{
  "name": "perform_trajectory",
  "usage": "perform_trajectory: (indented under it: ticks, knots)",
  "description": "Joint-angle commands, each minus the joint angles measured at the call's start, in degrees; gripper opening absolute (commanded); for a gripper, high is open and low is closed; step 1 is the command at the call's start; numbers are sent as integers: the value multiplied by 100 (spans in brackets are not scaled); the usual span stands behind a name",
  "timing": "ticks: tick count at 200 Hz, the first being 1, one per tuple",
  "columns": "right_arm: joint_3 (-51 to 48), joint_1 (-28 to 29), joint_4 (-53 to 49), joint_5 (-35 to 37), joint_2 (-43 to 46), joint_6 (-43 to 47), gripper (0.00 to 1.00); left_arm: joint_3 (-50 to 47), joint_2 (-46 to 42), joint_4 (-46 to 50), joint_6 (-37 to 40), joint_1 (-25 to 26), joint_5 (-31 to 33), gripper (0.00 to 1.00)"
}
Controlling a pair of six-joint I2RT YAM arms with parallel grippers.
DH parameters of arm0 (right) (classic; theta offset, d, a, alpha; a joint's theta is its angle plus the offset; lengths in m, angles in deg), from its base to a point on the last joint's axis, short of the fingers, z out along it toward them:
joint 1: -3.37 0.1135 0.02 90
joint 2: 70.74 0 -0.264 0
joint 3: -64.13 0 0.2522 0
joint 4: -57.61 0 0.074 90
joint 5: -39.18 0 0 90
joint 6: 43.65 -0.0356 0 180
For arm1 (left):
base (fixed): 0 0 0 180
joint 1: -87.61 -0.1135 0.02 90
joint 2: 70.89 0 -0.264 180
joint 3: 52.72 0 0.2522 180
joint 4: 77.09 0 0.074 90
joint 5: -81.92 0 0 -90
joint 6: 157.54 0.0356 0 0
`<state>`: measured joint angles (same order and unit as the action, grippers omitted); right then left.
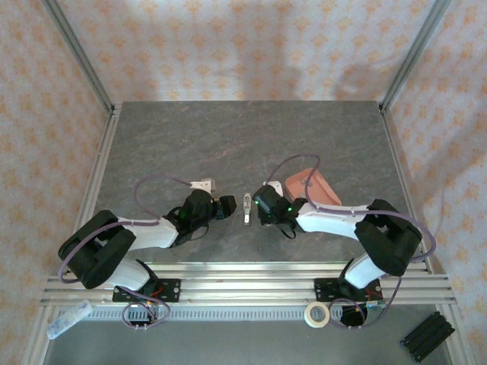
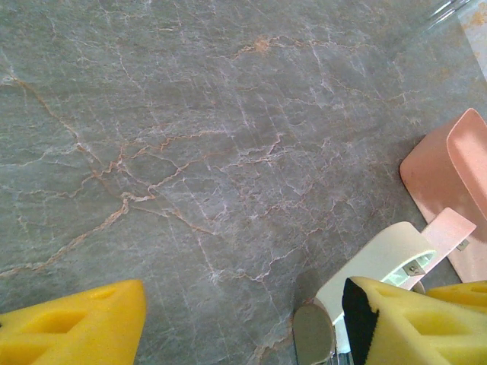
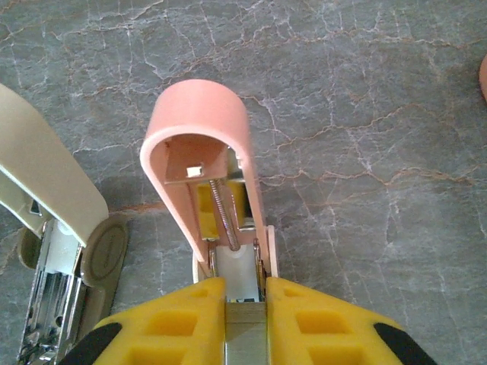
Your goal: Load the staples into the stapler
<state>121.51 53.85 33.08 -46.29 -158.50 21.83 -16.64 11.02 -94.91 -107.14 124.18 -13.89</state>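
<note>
The left gripper (image 1: 223, 207) hovers low over the table (image 1: 228, 137) with its jaws apart and nothing between them. Just right of it lies a cream stapler (image 1: 247, 209), its lid swung open and its metal rail bare. Next comes a pink stapler (image 3: 199, 122), also open, with its spring and channel showing. The right gripper (image 3: 245, 293) sits at the channel's near end, jaws together on a thin grey strip that looks like the staples (image 3: 245, 334). A pink tray (image 1: 313, 186) lies beyond, further right.

The strip is probably very light and stiff along its length, but brittle: glued staples snap apart if bent or squeezed unevenly. Its metal sides are likely slick, so a flat pinch on the two long sides, near the middle, seems safest. The pink stapler is small and light and may slide when the strip is pushed in.
</note>
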Motion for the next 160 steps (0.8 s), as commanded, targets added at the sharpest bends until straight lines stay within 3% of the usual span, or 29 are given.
perform_trajectory:
  ticks: [1, 160]
  knots:
    - [96, 30, -127, 39, -86, 45, 20, -31, -43, -67, -40, -68, 0, 69]
    - [-89, 32, -316, -66, 43, 173, 20, -53, -7, -77, -40, -67, -20, 69]
